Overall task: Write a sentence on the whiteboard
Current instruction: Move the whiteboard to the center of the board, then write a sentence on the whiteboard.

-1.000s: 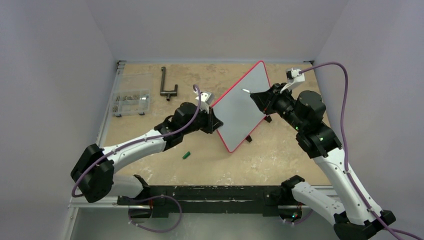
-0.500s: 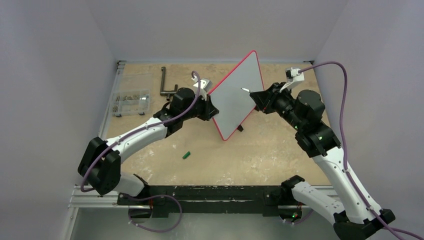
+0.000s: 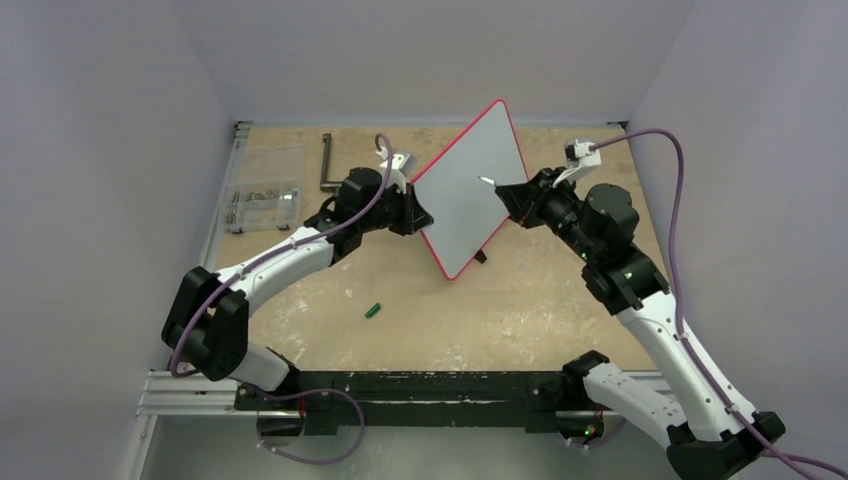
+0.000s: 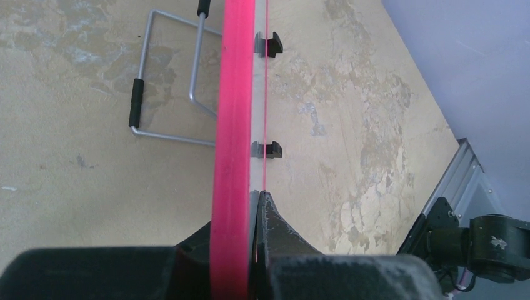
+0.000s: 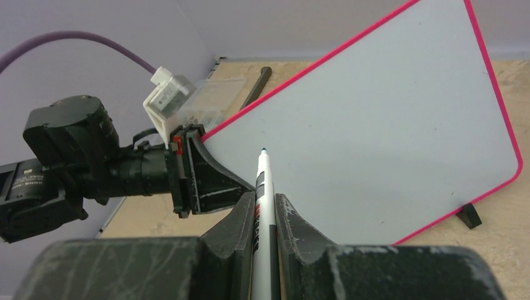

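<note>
Tan table [image 3: 520, 320], lavender walls: 1 green cap [image 3: 373, 310] lies nearest the arm bases. Mid-table, the left gripper [image 3: 415, 212] clamps the red rim of the whiteboard [image 3: 470, 190], held steeply tilted, while the right gripper [image 3: 515, 195] pinches a marker [image 5: 261, 187], its tip close to the board's plain white face. Far left sits 1 clear parts box [image 3: 262, 203].

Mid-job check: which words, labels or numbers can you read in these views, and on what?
Readable text: none.
marker: dark and red print on the barrel, too blurred to read.
whiteboard: no writing on the face in view.
</note>
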